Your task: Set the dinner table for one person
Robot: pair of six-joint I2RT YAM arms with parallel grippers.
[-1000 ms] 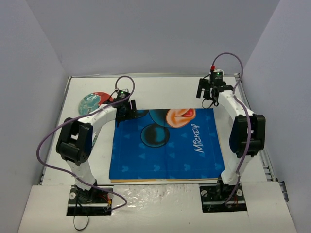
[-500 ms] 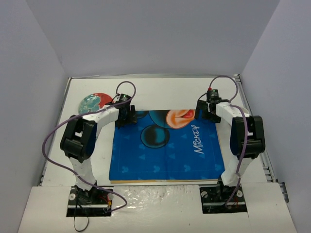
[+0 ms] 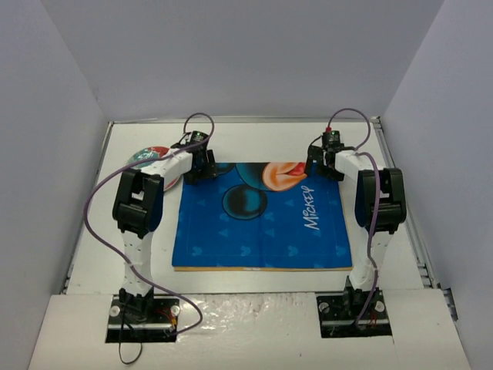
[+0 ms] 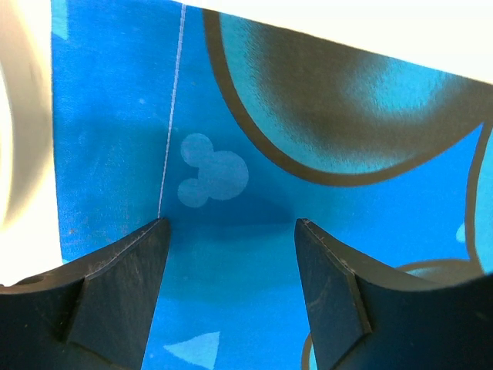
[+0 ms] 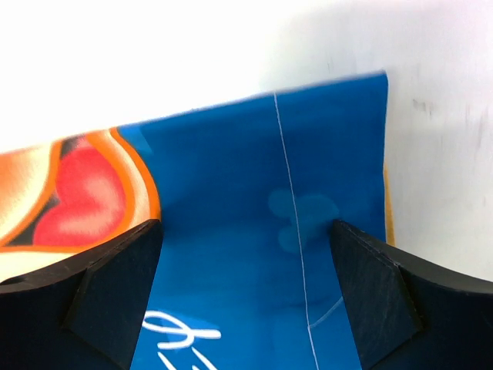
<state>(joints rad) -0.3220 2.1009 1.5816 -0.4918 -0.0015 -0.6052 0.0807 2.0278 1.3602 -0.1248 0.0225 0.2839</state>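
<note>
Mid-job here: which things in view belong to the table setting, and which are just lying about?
Job: dinner table; blue Mickey placemat; colourful plate, far left; left pincer and right pincer, both open over the placemat's far corners.
Just there: purple cables; grey walls.

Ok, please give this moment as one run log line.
left pincer: open, over placemat far-left corner | right pincer: open, over far-right corner | plate: far left

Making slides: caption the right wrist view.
Open right hand over the far right corner of the blue placemat on the white table.
</note>
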